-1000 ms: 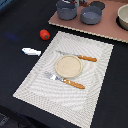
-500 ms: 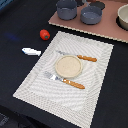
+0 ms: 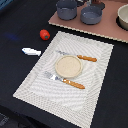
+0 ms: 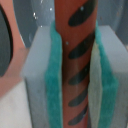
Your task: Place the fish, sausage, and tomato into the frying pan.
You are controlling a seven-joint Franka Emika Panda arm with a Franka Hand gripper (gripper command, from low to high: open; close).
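Gripper (image 4: 70, 65) is clamped on the sausage (image 4: 75, 55), hovering over the pan (image 3: 91, 15); lower it close before letting go so it doesn't roll out, fish (image 3: 31, 51) and tomato (image 3: 45, 34) wait on the table

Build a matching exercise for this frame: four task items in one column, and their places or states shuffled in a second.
Items:
1. fish
2. tomato
3. sausage
4. frying pan

Places or states:
A. on the pinkish board at the far end, beside the taller pot
B. clamped between the green pads of the hand
C. on the dark table, just off the placemat's edge on the exterior view's left
D. on the dark table, near the placemat's far corner

Pairs: 1-C, 2-D, 3-B, 4-A
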